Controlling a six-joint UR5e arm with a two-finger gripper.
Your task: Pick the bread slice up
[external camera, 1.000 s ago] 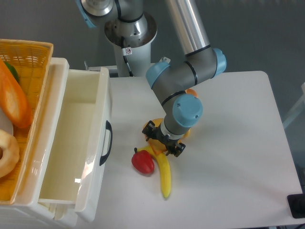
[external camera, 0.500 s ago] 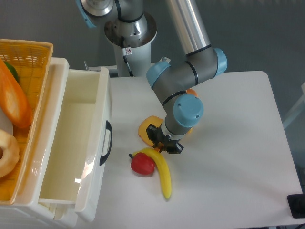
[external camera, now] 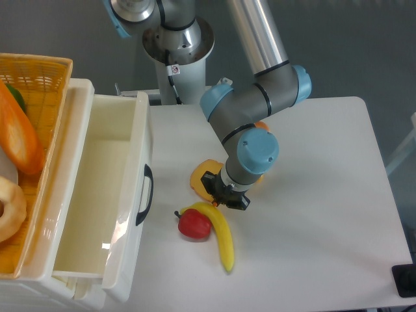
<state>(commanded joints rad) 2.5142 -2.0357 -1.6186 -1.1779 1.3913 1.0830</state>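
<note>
The bread slice (external camera: 201, 177) lies flat on the white table (external camera: 312, 214), just above the banana (external camera: 221, 233) and partly hidden under the arm's wrist. Only its left part shows, a yellow face with an orange-brown rim. The gripper (external camera: 224, 194) points down right at the slice's lower right edge, its black fingers (external camera: 211, 185) close together over that edge. They seem to be pinching the crust, though the wrist blocks the contact and I cannot tell whether they are clamped on it or merely resting there. The banana's upper tip sits just below the fingers, and a red pepper-like fruit (external camera: 194, 223) touches the banana's left side. Well to the left of the banana stands an open white bin (external camera: 97, 195), and beyond it a yellow basket (external camera: 39, 71) holding an orange loaf (external camera: 19, 136) and a pale bagel (external camera: 10, 208)
</note>
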